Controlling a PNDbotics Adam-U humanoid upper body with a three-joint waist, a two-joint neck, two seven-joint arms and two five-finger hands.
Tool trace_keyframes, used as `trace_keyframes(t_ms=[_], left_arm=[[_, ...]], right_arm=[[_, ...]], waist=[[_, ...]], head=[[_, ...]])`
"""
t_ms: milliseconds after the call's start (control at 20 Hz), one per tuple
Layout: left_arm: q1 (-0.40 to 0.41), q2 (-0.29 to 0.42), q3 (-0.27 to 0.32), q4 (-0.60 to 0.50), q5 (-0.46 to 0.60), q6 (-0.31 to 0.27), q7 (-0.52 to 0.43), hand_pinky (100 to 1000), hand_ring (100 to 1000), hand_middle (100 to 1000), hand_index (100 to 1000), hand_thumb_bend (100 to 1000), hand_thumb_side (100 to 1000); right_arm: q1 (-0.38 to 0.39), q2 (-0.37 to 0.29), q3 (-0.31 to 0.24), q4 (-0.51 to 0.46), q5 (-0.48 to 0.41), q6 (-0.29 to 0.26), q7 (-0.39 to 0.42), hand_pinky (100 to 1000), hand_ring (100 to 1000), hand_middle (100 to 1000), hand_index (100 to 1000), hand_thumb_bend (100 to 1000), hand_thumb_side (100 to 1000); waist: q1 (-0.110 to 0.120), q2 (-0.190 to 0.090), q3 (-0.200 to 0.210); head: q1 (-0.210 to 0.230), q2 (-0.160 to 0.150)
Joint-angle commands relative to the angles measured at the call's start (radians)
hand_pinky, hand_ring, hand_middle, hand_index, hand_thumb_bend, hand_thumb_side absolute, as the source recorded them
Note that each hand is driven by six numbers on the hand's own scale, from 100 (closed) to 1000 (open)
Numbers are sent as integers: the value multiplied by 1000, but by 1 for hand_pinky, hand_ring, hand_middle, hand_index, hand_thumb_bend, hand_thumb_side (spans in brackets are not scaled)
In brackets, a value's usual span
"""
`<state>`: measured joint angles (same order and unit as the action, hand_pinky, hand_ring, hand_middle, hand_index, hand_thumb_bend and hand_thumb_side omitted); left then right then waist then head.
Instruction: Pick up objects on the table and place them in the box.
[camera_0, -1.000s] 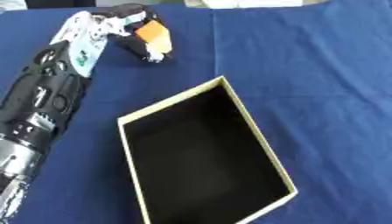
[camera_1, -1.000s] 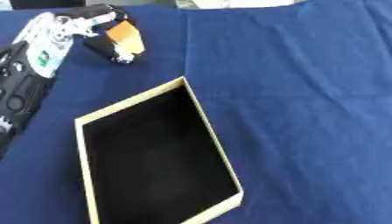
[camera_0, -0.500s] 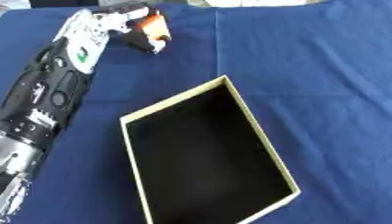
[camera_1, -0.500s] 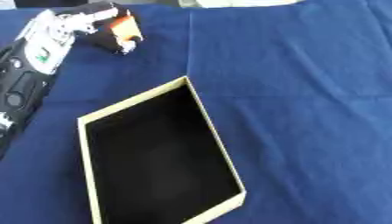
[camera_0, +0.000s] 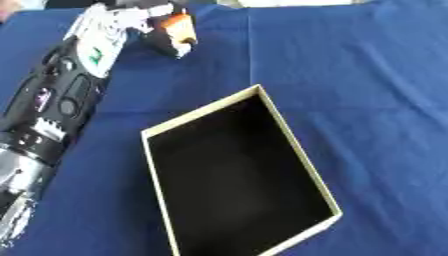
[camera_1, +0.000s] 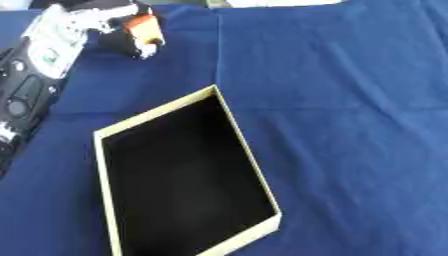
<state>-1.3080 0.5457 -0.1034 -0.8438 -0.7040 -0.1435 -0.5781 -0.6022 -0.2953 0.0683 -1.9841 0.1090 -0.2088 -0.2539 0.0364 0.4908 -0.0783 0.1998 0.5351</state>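
Left hand (camera_0: 131, 20), fingers curled round the orange object (camera_0: 175, 32), has lifted it at the counter's far-left corner; transfer to the box (camera_0: 289, 145) remains.

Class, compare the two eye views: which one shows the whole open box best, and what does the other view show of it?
The right eye view: the box sits nearly whole in frame, all four cream walls and its dark inside visible. In the left eye view, the box's near corner is cut off by the bottom edge.
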Motion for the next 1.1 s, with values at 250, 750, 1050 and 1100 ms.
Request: trace_keyframes(t_ms=[250, 750, 1050, 1100], left_arm=[[-9, 26, -20, -55, -46, -25, 38, 581, 784, 785, 868, 100, 291], [106, 99, -168, -393, 143, 17, 99, 506, 730, 749, 841, 100, 373], [244, 168, -265, -734, 219, 112, 110, 503, 724, 746, 823, 100, 368], [266, 177, -273, -787, 226, 126, 109, 504, 724, 746, 823, 100, 366]], right_arm=[[7, 5, -6, -16, -2, -1, 5, 768, 752, 505, 720, 100, 817], [26, 9, -15, -16, 13, -2, 0, 768, 752, 512, 721, 100, 792], [32, 12, -19, -16, 21, -2, -4, 769, 752, 513, 721, 100, 791], [34, 13, -20, -16, 22, -1, -4, 769, 752, 514, 721, 100, 801]], waist=[[2, -63, 11], [-5, -133, 47], [-11, -153, 53], [-12, -155, 54]], head=[[-4, 38], [-47, 129], [-74, 151], [-77, 155]])
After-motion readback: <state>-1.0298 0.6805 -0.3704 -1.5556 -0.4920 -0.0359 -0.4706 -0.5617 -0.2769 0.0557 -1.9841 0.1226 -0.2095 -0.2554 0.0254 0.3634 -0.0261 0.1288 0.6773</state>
